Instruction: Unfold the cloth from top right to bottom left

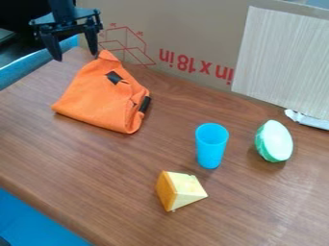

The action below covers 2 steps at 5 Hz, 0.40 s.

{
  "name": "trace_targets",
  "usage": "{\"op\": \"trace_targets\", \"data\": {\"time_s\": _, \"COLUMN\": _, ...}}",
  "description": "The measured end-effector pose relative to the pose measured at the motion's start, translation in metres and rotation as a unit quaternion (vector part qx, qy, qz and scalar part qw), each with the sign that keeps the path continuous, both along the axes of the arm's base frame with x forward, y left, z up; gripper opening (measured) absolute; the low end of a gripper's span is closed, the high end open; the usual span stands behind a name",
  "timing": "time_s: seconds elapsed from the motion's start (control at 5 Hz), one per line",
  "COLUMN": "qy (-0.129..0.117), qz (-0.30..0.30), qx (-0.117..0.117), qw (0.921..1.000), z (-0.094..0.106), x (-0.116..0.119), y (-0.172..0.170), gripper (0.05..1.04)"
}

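Hanging at upper left with its fingers spread wide, a black gripper [76, 55] hovers beside the peak of a bunched orange cloth [96, 103] on the wooden table [96, 168], where a blue cup [210, 146] stands near a cheese wedge [183, 190].

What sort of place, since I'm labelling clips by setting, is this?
Probably a robot practice setup at a wood-look table: a black robot hand hangs near an orange cloth, printed cardboard stands behind, and a toy-like cheese wedge sits out.
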<state>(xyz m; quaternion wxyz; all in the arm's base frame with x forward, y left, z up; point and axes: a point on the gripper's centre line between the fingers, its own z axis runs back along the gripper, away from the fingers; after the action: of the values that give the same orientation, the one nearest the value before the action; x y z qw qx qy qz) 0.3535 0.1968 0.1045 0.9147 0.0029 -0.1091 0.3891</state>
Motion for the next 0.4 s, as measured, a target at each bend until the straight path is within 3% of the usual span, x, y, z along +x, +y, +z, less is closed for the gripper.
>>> {"op": "trace_targets", "data": {"time_s": 0.4, "qy": 0.026, "qz": 0.036, "qx": 0.01, "qw": 0.999, "z": -0.018, "x": 0.035, "y": -0.005, "gripper": 1.001}}
